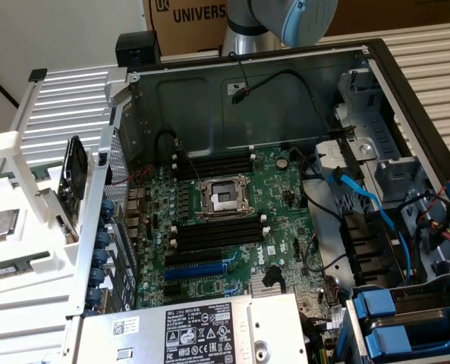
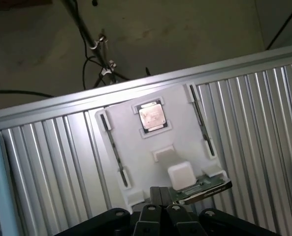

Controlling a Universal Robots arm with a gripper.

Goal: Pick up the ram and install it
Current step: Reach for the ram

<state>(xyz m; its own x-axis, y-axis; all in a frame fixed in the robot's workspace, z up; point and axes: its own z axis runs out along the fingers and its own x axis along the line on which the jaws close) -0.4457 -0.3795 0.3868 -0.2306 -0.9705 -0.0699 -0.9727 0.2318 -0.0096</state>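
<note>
Pickup not yet made: the ram [image 2: 205, 189] lies on the white holder [image 2: 136, 157], the gripper [image 2: 161, 194] near that holder, jaws together, empty.

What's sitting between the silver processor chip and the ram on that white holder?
One raised part of the holder, a tall white post: in the wrist view its base is nearer the processor chip, its bigger-looking top beside the ram.
</note>
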